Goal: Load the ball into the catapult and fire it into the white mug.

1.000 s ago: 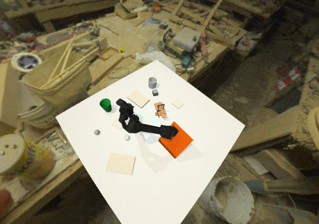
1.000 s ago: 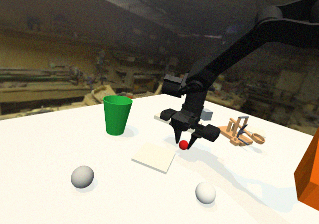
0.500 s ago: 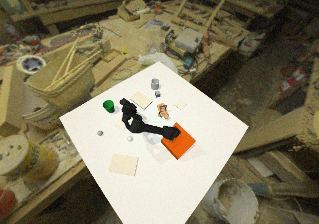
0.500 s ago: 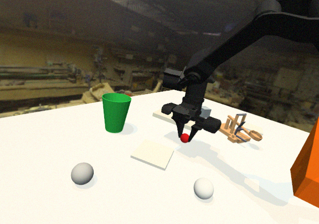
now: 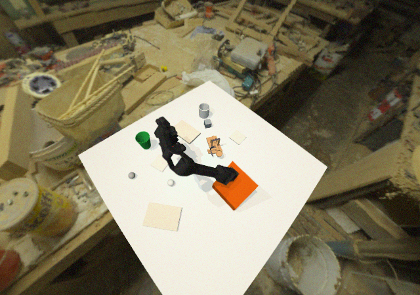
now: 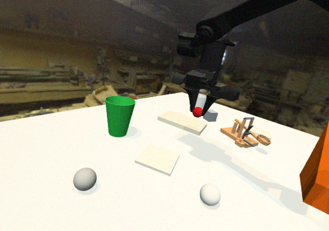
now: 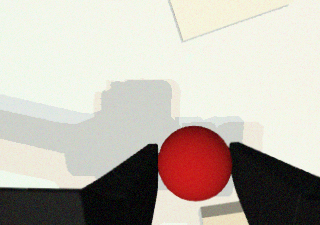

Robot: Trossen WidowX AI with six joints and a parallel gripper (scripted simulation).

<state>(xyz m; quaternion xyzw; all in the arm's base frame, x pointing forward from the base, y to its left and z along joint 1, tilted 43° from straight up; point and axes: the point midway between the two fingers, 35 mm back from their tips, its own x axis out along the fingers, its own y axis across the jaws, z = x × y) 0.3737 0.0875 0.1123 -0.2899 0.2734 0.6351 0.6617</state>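
Observation:
My gripper is shut on the red ball and holds it above the table; the ball is hidden in the top view. The small wooden catapult stands to the right of the gripper in the exterior view. Its round spoon cup is empty and points toward the near right in that view. The white mug stands upright at the back of the table, partly hidden behind the fingers in the exterior view.
A grey cube sits between mug and catapult. A green cup, a grey ball, a white ball, an orange block and several flat cream tiles stand around.

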